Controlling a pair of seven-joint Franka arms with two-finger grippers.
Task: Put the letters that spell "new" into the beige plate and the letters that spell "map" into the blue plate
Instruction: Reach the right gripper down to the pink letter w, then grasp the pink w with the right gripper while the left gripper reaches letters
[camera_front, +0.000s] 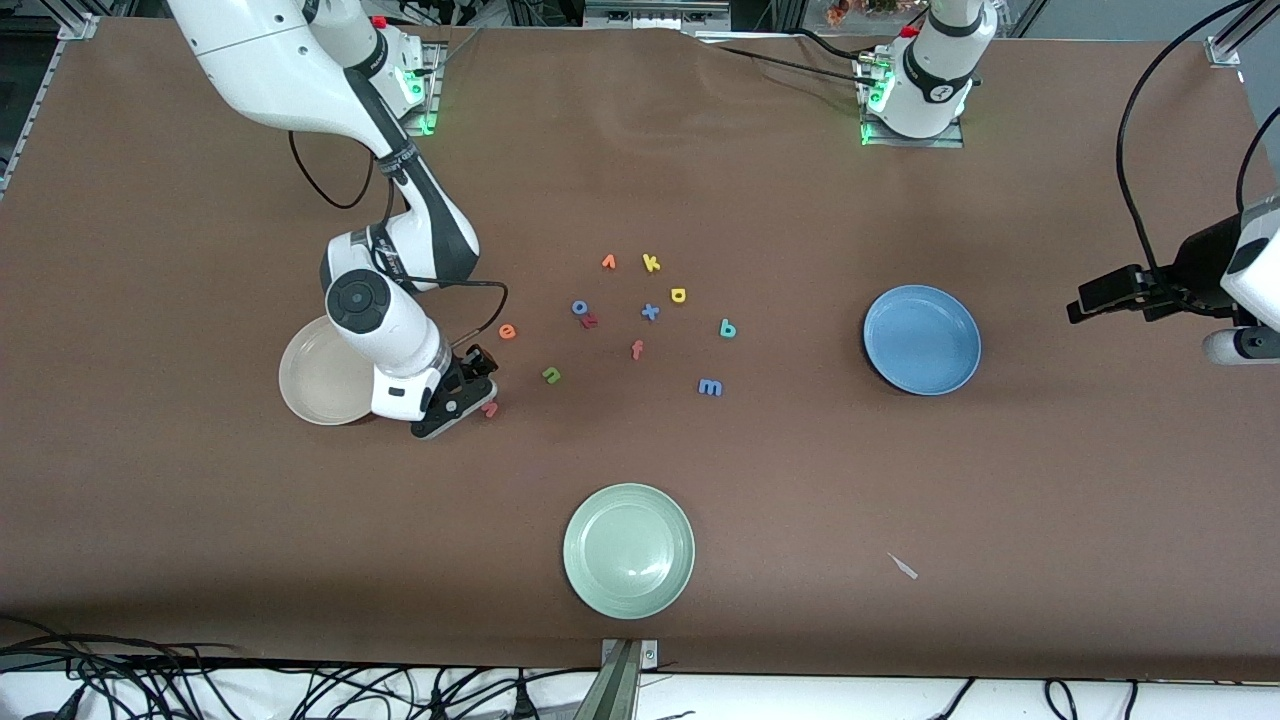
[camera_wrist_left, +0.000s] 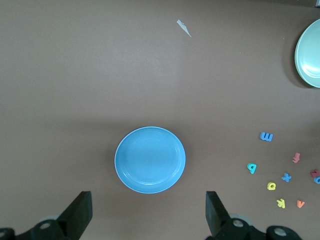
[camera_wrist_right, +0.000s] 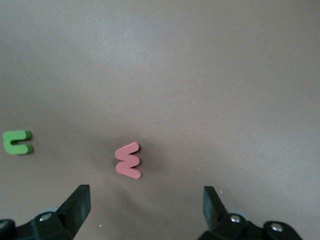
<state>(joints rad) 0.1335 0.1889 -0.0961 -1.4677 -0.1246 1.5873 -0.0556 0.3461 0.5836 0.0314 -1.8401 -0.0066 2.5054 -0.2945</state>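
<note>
A brown table. Our right gripper (camera_wrist_right: 142, 212), fingers spread and empty, hangs low over the pinkish-red "w" (camera_wrist_right: 128, 160) beside the beige plate (camera_front: 310, 385); we should centre before pinching. Left gripper (camera_wrist_left: 147, 215) waits open above the blue plate (camera_wrist_left: 150, 159).

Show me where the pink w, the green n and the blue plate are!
pink w (camera_wrist_right: 128, 160), right wrist view, middle of the letter.
green n (camera_wrist_right: 18, 142), right wrist view, its curved back.
blue plate (camera_wrist_left: 150, 159), left wrist view, bare centre of the dish.
</note>
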